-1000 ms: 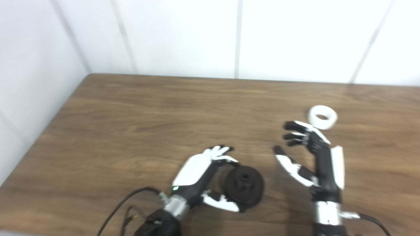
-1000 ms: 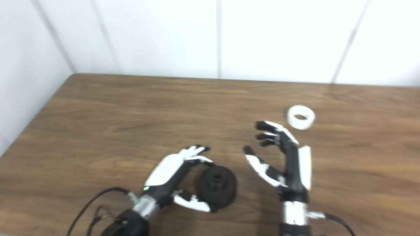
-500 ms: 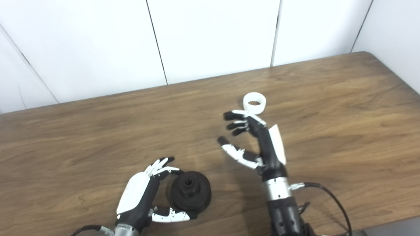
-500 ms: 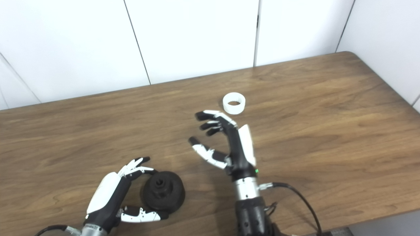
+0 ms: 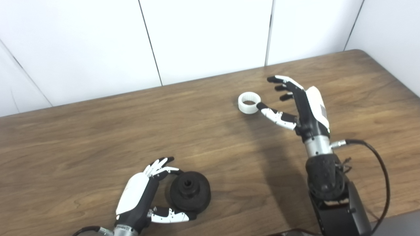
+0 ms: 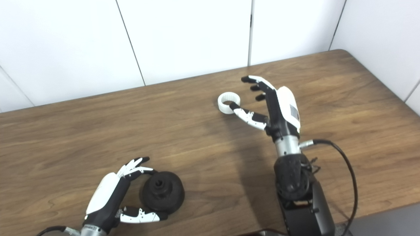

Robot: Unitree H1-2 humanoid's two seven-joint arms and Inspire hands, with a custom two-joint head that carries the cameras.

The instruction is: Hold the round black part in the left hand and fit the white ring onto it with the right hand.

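Ring lies flat on the table, looks light and stiff; right hand spread wide beside it, thumb still well above the rim. Left hand cups the black part.

- We see a brown wooden table, its grain running across both views.
- Its far right corner is rounded and lies close to the walls.
- We see a white panelled wall behind the table's far edge, with thin dark seams between its panels.
- A second white wall stands on the right and meets the back one near that corner.
- At the lower right we glimpse grey floor past the table's near edge.
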